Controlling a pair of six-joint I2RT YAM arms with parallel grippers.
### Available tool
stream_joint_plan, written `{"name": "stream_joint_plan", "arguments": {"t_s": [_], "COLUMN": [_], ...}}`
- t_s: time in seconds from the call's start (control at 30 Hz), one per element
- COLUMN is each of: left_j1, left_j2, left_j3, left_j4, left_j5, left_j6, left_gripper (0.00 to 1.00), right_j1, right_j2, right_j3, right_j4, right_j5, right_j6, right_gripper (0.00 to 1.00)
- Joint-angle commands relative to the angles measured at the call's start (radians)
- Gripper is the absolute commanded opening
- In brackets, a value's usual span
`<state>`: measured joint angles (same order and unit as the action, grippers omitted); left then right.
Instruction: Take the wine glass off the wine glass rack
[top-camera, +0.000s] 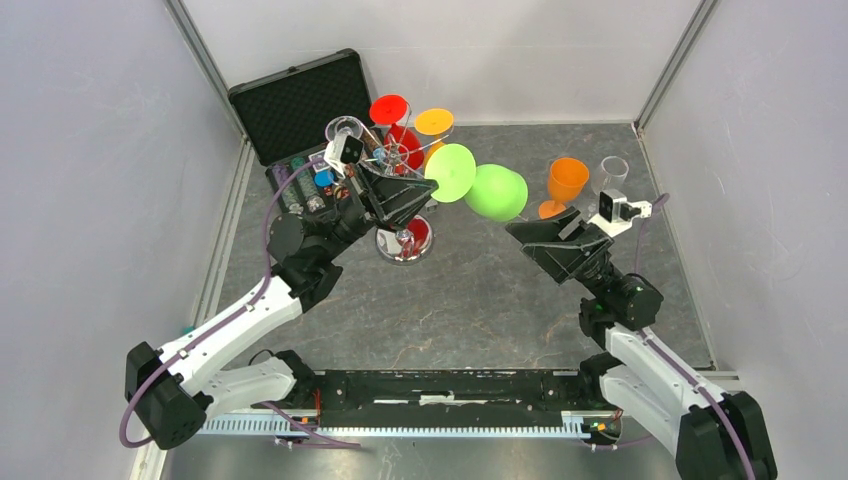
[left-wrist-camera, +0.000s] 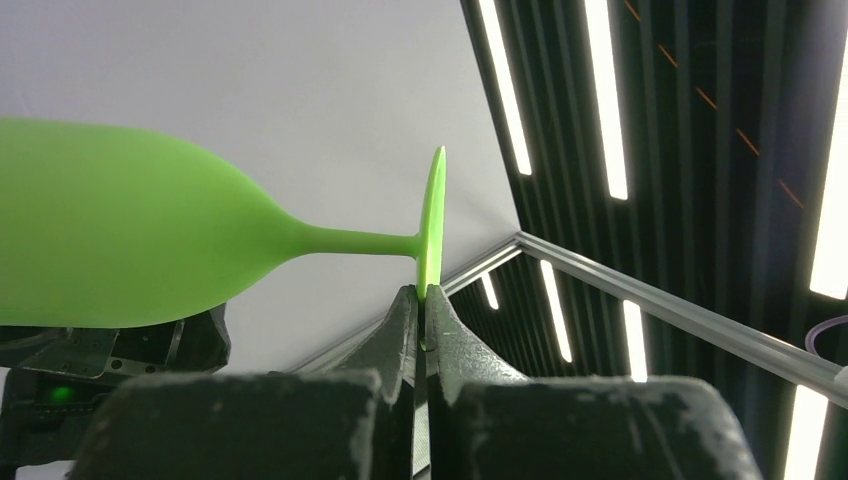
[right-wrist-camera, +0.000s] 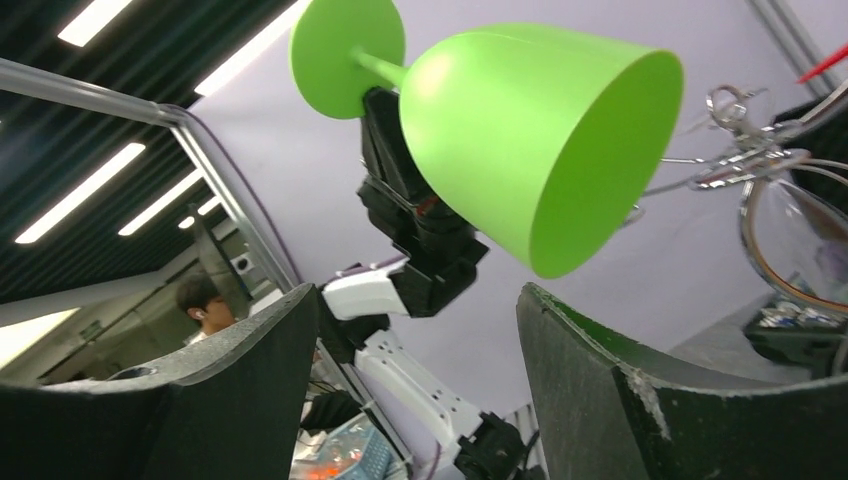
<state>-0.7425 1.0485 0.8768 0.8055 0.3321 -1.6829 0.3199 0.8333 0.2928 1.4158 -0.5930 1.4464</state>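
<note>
The left pincer (left-wrist-camera: 423, 300) pinches the wine glass (left-wrist-camera: 130, 240) by its foot.

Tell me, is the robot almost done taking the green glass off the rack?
Done: the green glass is clear of the rack, lying sideways in the air. In hand: the left gripper pinches its foot, and the right gripper is open by the bowl. Left: likely handing it to the right gripper.

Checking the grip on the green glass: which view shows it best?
Left wrist: the left fingers pinch the green glass by its foot rim. Top external shows it held sideways; right wrist shows its bowl and foot.
</note>
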Motion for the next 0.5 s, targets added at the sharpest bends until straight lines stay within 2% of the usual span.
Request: {"name": "stream_joint_plan", "arguments": {"t_s": [0.0, 0.07, 0.27, 0.37, 0.47], "left_j1": [-0.011, -0.014, -0.014, -0.014, -0.014], "left_j2": [-0.015, -0.024, -0.036, -0.042, -0.061], "left_j3": [-0.012, -0.034, -0.048, -0.049, -0.052], "left_j4": [0.096, 0.107, 0.12, 0.11, 0.087], "left_j5": [-0.035, -0.061, -0.073, -0.076, -0.087], "left_j6": [-0.054, -0.064, -0.069, -0.074, -0.071], "left_gripper": [0.02, 0.02, 0.02, 0.02, 0.02], "right_j1": [0.021, 0.025, 0.028, 0.028, 0.028], "right_j2": [0.031, 0.046, 0.069, 0.048, -0.006], "right_j3": [0.057, 0.069, 0.086, 0.085, 0.087], "right_j4": [0.322, 0.367, 0.3, 0.2, 0.008], "right_j5": [0.047, 0.056, 0.052, 0.049, 0.049], "right_j6": [0.055, 0.042, -0.004, -0.073, -0.187], "right_gripper": [0.75, 0.75, 0.76, 0.78, 0.78]}}
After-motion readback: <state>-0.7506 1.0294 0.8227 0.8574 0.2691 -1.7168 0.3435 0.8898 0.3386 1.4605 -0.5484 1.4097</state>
